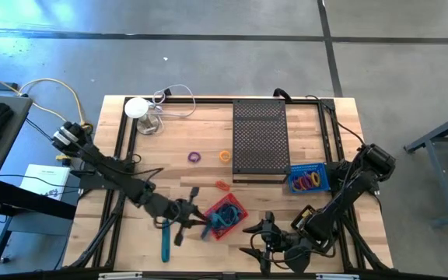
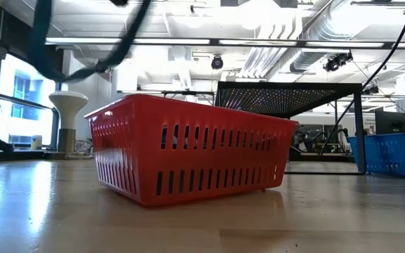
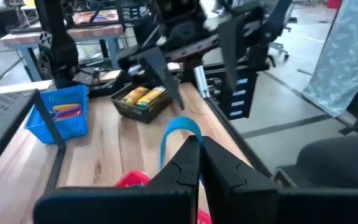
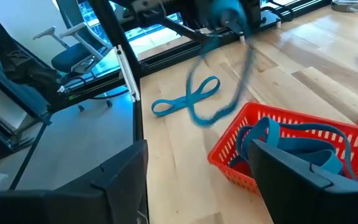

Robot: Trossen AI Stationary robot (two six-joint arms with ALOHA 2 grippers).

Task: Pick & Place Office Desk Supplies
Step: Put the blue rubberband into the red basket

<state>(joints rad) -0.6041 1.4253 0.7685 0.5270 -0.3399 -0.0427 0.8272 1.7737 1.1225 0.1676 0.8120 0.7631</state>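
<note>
My left gripper [image 1: 199, 226] is shut on a blue elastic loop [image 3: 178, 132] just left of the red basket [image 1: 225, 217]. The basket rests on its base on the table and holds more blue loops [image 4: 303, 149]. In the right wrist view the held loop [image 4: 229, 93] hangs blurred under my left gripper [image 4: 225, 14]. Another blue loop [image 1: 164, 239] lies flat on the table left of the basket. My right gripper [image 4: 204, 180] stands open near the table's front edge, right of the basket, with nothing between its fingers. My left gripper pinches the blue loop between its two shut fingers. One bend of the loop [image 3: 180, 124] sticks out past the fingertips. The rest of the loop [image 4: 244, 68] hangs slack below the gripper, beside the red basket's left rim.
A black perforated tray [image 1: 260, 138] stands at the back middle, with a blue basket of coloured rings [image 1: 308, 180] to its right. A purple ring [image 1: 194, 157], orange ring [image 1: 225, 155] and orange piece [image 1: 222, 185] lie loose. White round object [image 1: 137, 107] far left. Small black basket of yellow packets [image 3: 142, 99].
</note>
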